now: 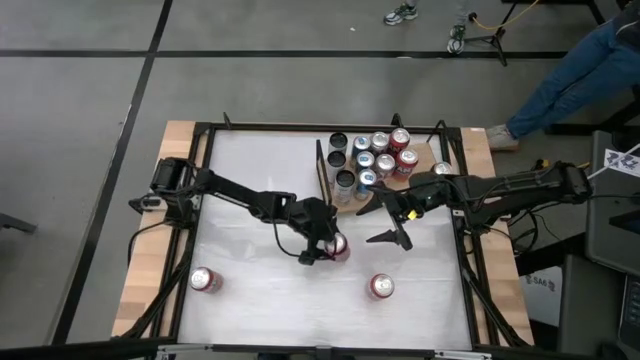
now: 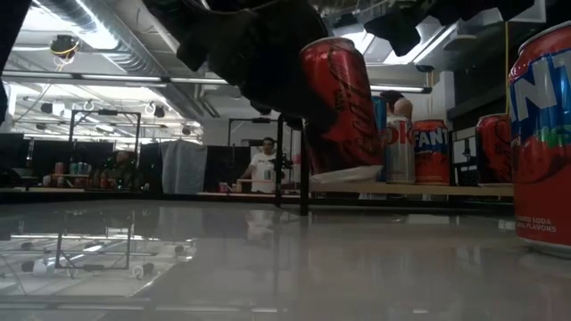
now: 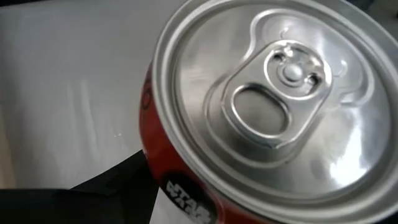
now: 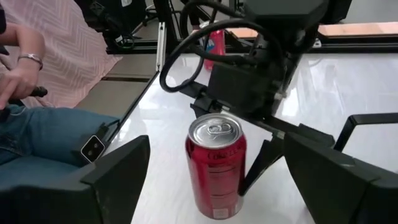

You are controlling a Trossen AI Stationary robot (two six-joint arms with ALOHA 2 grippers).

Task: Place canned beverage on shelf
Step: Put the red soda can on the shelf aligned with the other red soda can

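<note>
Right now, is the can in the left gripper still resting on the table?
No. In the low view the red can hangs tilted, clear of the tabletop, held by the left gripper.

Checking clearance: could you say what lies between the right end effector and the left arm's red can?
Only bare white tabletop, in the high view, separates the right end effector from the red can.

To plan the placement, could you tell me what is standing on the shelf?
Several upright cans stand clustered on the shelf; the right arm hides part of its board.
</note>
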